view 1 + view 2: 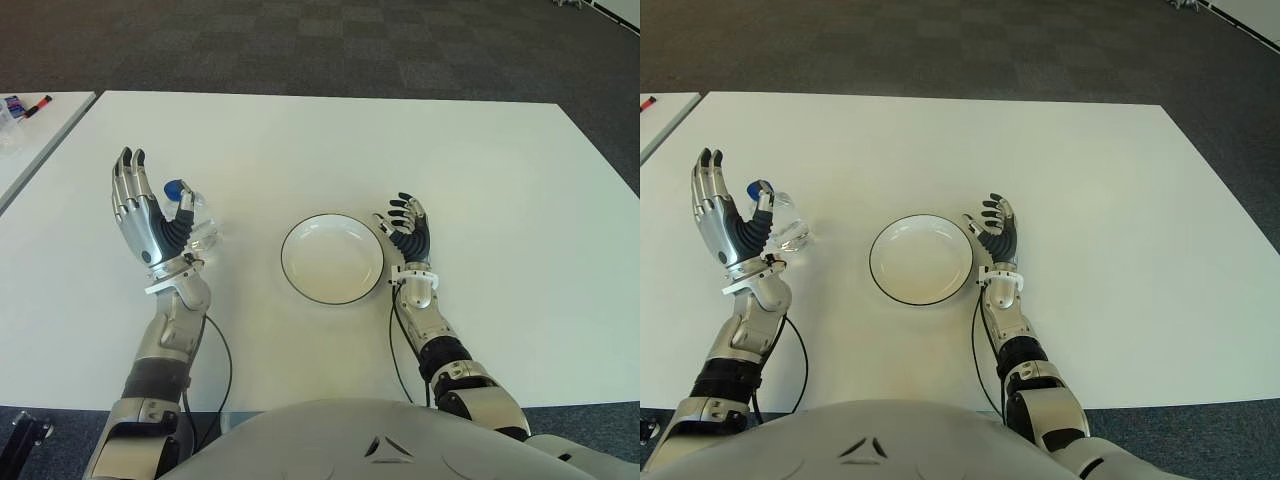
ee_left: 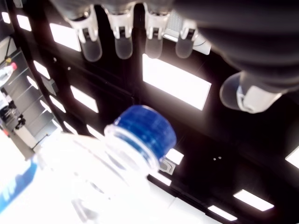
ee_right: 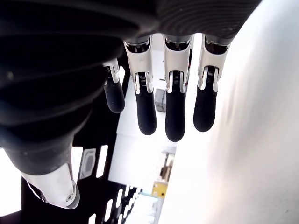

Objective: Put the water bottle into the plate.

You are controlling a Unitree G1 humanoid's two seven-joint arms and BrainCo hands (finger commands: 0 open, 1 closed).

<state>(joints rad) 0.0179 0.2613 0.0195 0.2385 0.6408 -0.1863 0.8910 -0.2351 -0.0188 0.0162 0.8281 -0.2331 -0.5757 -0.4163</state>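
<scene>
Eye views: one white table (image 1: 300, 140), one empty white plate (image 1: 332, 258) with dark rim near the middle, one clear water bottle (image 1: 195, 220) with one blue cap (image 1: 174, 188), two hands. Bottle sits well left of the plate, right next to the left hand (image 1: 148, 215), which is raised palm-inward, fingers extended upward, thumb next to the cap; can't tell if the palm touches the bottle. Right hand (image 1: 408, 232) shows just beside the plate's right rim, fingers loosely bent, nothing in it. A second table at far left carries markers (image 1: 28, 105). Left wrist view: four fingertips (image 2: 124, 44) plus thumb spread apart, not wrapped on anything; bottle neck and cap in front of the palm, tilted. Right wrist view: four fingers (image 3: 172, 107) hanging relaxed, thumb off to one side, no object between them, white tabletop beside.
</scene>
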